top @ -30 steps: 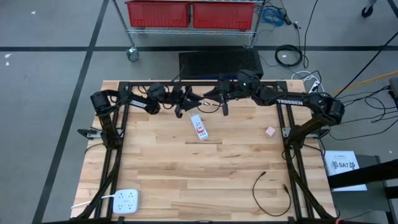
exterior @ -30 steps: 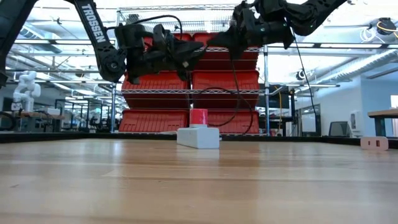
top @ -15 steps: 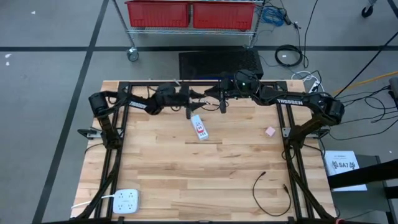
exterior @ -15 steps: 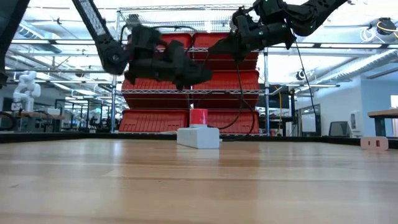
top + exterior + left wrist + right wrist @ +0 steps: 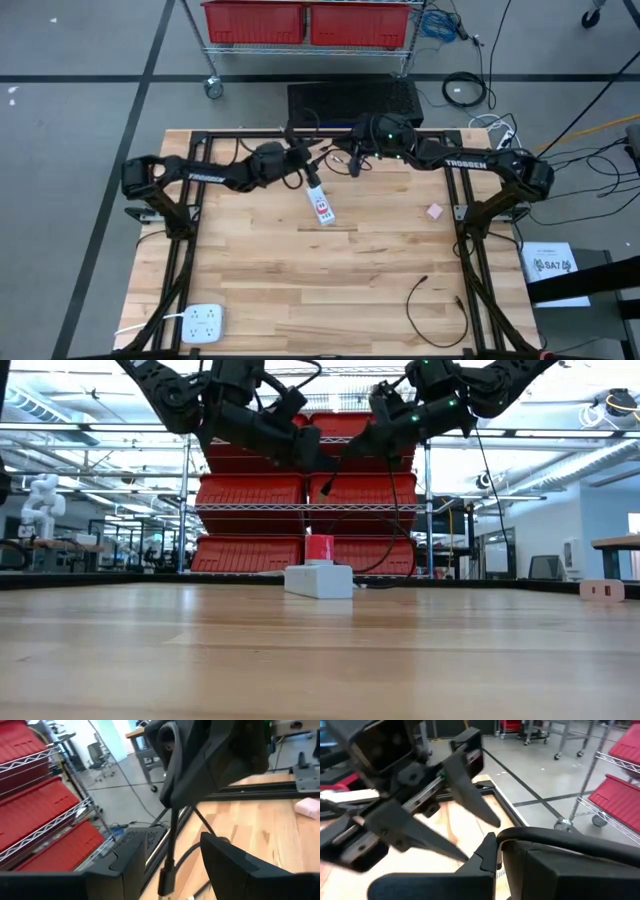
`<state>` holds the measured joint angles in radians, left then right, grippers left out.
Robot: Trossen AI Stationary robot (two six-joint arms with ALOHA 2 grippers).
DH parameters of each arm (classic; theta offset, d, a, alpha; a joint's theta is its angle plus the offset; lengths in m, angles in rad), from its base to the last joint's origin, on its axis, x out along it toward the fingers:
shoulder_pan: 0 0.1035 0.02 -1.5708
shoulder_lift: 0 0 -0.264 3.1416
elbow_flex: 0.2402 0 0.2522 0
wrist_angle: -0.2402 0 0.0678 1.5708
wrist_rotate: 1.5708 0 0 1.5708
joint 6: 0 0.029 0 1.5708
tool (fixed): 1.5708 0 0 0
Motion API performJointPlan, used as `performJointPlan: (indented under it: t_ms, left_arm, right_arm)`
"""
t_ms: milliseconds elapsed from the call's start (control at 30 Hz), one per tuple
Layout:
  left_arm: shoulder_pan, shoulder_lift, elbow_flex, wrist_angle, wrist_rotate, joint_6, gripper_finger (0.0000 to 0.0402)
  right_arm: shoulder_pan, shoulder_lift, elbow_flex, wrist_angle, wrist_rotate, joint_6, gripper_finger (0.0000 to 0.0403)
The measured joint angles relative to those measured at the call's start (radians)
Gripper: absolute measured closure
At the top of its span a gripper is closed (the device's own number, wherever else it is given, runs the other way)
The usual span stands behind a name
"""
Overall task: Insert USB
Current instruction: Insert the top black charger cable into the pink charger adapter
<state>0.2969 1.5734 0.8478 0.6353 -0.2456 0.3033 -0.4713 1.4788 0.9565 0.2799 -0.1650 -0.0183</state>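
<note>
- Black cable (image 5: pixel 335 160) hangs from the right gripper (image 5: pixel 352 160), clenched on it at upper centre of the high view; we see the left gripper (image 5: pixel 303 172), jaws spread, just beside it, above the white power strip (image 5: pixel 321 204) on the wooden table (image 5: pixel 300 290).
- Low view: both grippers meet at top centre, the USB plug (image 5: pixel 325 487) dangling between them, well above the strip.
- Left wrist view: the plug hangs between our open fingers (image 5: pixel 240 867) at lower centre.
- Since a second ago, the left jaws widened and closed in; we judge a handover or regrip is next, insertion not yet begun.
</note>
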Motion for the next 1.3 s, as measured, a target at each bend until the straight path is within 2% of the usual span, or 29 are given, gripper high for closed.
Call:
performJointPlan:
  t_ms: [133,267,467,833,1067,1300]
  left_arm:
    - [-0.036,0.0,0.0,0.003,-0.072,0.031,0.0214]
    - [-0.079,0.0,0.011,0.002,-0.18,0.099,0.0235]
    - [-0.11,0.001,0.016,-0.001,-0.278,0.133,0.0255]
    - [-0.118,0.001,0.017,0.008,-0.324,0.098,0.0256]
    - [-0.128,0.012,0.018,0.011,-0.393,0.068,0.0256]
    - [-0.129,0.027,0.018,0.025,-0.416,-0.007,0.0257]
  right_arm:
    - [0.03,0.0,0.0,0.002,0.051,0.031,0.0402]
    - [0.055,0.0,0.0,0.037,0.085,0.051,0.0402]
    - [0.074,0.0,0.0,0.081,0.087,0.075,0.0402]
    - [0.088,0.0,0.0,0.118,0.089,0.135,0.0402]
    - [0.092,0.0,0.0,0.148,0.097,0.168,0.0402]
    - [0.094,0.0,0.0,0.16,0.148,0.191,0.0402]
